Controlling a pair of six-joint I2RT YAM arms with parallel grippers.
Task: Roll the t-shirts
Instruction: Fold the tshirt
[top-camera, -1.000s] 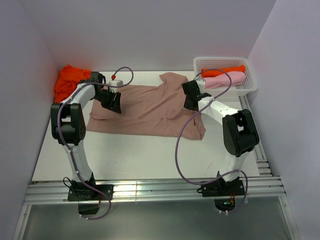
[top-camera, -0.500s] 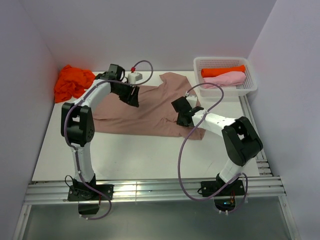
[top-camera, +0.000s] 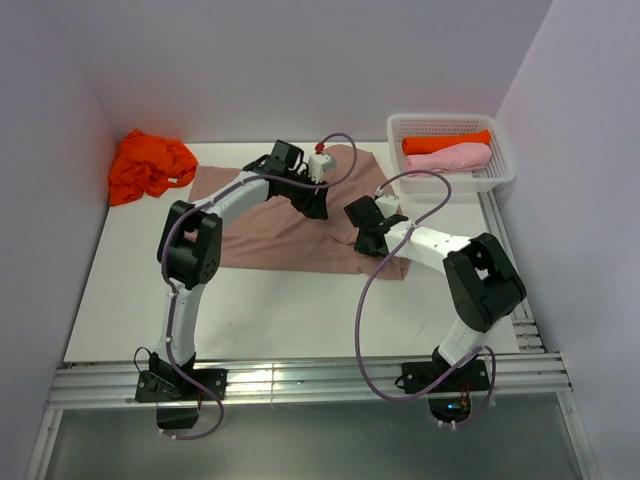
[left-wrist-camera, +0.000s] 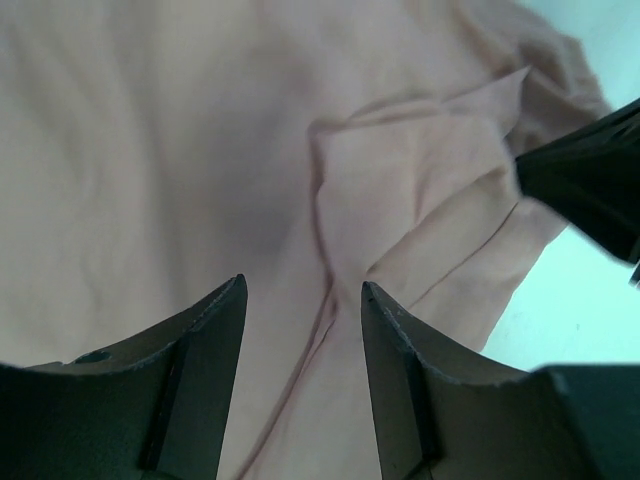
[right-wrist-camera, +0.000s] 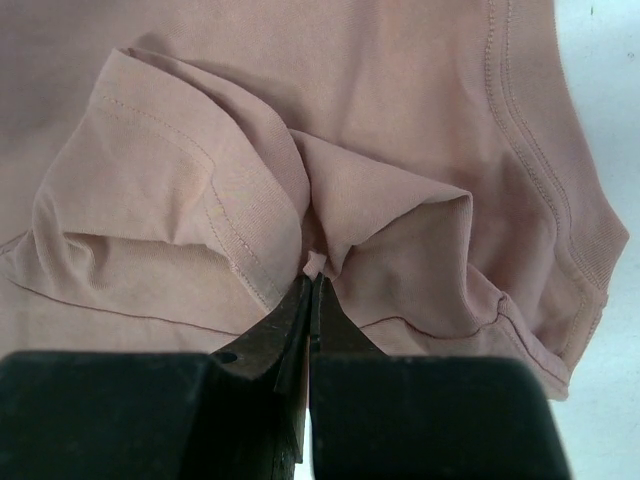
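A dusty pinkish-brown cloth t-shirt (left-wrist-camera: 150, 150) fills nearly the whole view, softly creased. Right of its middle, a raised fold (left-wrist-camera: 400, 190) of the same cloth bunches up. The left gripper (left-wrist-camera: 302, 290) hangs just below and left of that fold, its two dark fingers apart with nothing between them. The black, pointed right gripper (left-wrist-camera: 530, 168) meets the fold's right edge. Pale tabletop (left-wrist-camera: 560, 300) shows lower right of the fold.
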